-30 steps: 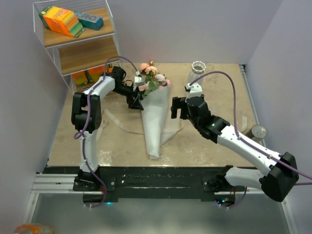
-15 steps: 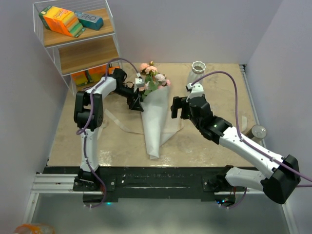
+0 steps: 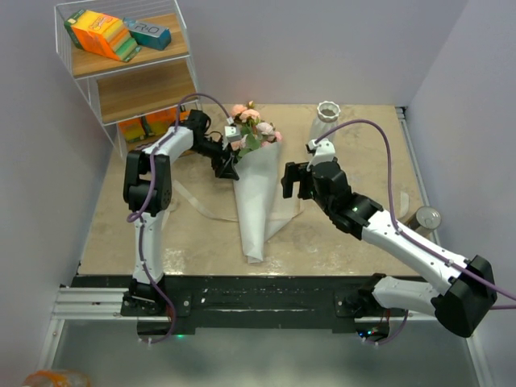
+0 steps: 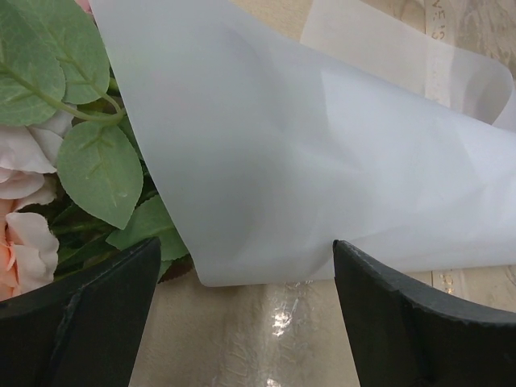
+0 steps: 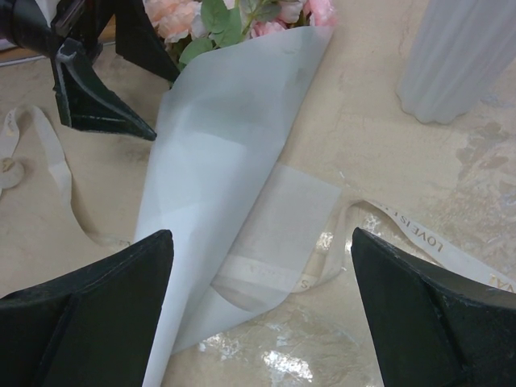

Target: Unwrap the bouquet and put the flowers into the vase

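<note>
Bouquet [image 3: 251, 193] lying mid-worktop, paper on, blooms toward far edge, left gripper [image 3: 228, 167] wide open, paper's edge between its tips, right gripper [image 3: 290, 179] wide open beside cone, vase [image 3: 325, 121] upright at far edge.

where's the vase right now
The vase stands at the far edge of the table, right of centre in the top view, right of the flower end of the bouquet.

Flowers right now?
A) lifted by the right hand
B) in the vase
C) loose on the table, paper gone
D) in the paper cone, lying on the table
D: the flowers poke out of the wide end of the paper cone, which lies flat on the table, and no stems show at the vase.
</note>
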Tool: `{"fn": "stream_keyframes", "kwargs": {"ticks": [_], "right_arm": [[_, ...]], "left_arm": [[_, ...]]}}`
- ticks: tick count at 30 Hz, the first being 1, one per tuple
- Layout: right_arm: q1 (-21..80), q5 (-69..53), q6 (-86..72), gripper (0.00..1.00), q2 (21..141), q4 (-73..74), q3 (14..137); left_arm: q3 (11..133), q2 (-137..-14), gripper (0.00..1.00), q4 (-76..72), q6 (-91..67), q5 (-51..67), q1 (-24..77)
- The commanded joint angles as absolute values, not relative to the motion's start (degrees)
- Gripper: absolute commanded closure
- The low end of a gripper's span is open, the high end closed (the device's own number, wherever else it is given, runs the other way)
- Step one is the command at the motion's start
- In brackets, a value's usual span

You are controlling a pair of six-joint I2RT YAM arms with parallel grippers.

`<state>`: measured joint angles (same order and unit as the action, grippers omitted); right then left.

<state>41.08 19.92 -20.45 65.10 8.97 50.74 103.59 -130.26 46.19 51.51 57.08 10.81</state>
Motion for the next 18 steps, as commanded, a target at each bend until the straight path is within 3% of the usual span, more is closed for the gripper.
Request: {"fn": "stream_keyframes", "kwargs": {"ticks": [1, 5, 6, 10, 14, 18], "right_arm": [[41.22, 19.69, -19.69, 0.05, 63.28, 7.03, 50.71], [41.22, 20.74, -19.51, 0.05, 63.11, 7.56, 50.71], [41.13, 20.83, -19.51, 0.05, 63.11, 7.65, 50.71], [41.22, 20.57, -19.69, 0.05, 63.19, 7.30, 50.80], [41.22, 20.39, -19.86, 0.05, 63.11, 7.12, 51.33], [41.22, 20.57, -19.78, 0.05, 62.93, 7.47, 51.77]], "left_arm": [[105.20, -128.67, 0.10, 48.24, 53.08, 58.01, 10.81], [107.22, -131.04, 0.20, 53.34, 56.42, 58.18, 11.07], [107.66, -131.22, 0.30, 55.09, 57.64, 58.27, 11.25], [108.54, -131.22, 0.51, 56.86, 58.89, 57.66, 11.25], [109.51, -130.52, 0.56, 56.25, 58.01, 56.95, 11.25], [110.30, -130.34, 0.68, 54.85, 56.08, 56.60, 11.25]]}}
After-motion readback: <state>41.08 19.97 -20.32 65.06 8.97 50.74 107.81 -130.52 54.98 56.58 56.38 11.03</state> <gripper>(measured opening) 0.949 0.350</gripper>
